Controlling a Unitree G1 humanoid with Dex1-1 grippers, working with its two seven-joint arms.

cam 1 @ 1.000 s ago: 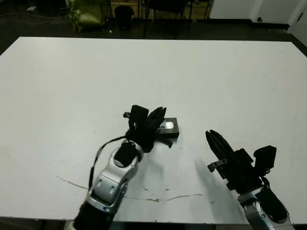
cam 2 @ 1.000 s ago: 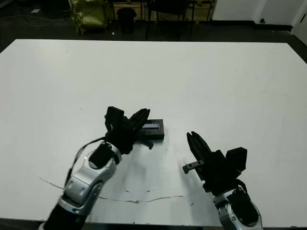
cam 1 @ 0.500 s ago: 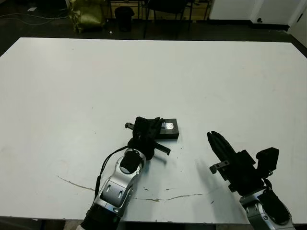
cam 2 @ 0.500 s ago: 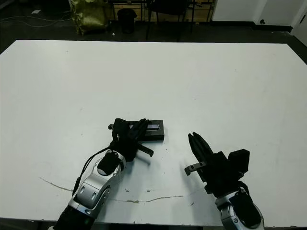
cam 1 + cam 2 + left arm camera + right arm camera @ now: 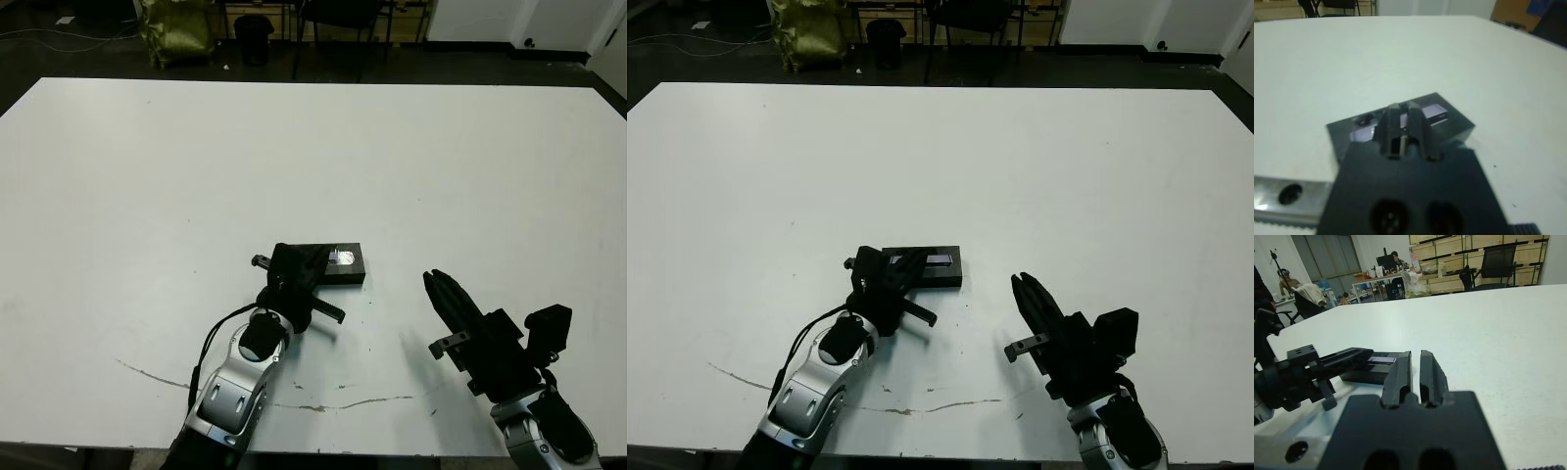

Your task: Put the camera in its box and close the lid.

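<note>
One black rectangular piece, which I take for the lid [image 5: 345,264], lies flat on the white table just left of the middle, near me. A pale bluish-grey strip [image 5: 1437,110] shows on its top. The camera and the white-lined box do not show; I cannot tell whether they are under it. My left gripper [image 5: 313,258] is shut, its tips [image 5: 1403,105] over the middle of the lid's top. Whether they touch it is unclear. To the right, my right gripper [image 5: 432,281] hovers shut and empty, apart from the lid [image 5: 1367,374].
A thin cracked line [image 5: 323,403] runs along the table [image 5: 470,176] near its front edge. Beyond the far edge are chairs and a yellow-green bag [image 5: 176,27]. In the right wrist view, people [image 5: 1396,257] sit at desks far behind.
My left gripper has sunk lower over the lid. The lid and the right gripper have hardly moved.
</note>
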